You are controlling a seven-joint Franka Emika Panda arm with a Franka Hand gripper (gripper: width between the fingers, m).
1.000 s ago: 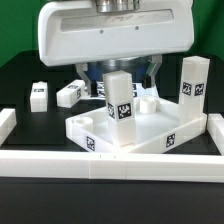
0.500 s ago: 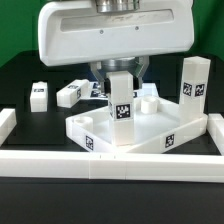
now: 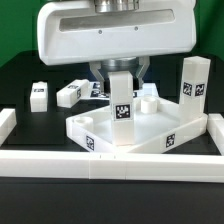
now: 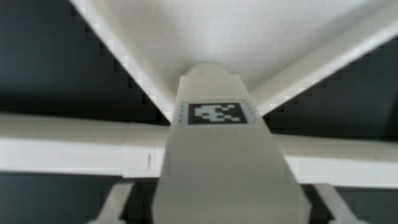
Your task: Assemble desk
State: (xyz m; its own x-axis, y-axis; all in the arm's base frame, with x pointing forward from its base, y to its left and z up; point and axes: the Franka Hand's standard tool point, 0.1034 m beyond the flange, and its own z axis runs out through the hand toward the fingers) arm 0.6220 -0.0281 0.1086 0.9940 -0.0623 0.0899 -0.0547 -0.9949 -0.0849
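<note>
Hand just clamped on the upright leg

From the exterior view's left: two loose legs (image 3: pixel 38 93) lie on the surface. My hand (image 3: pixel 120 76), wide open a second ago, now grasps the upright leg (image 3: pixel 121 106) standing on the tabletop (image 3: pixel 140 141). I judge it ready for seating.

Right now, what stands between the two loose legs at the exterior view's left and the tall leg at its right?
The exterior view shows the gripped leg, upright at the near corner of the tabletop, with the claw shut on it.
</note>
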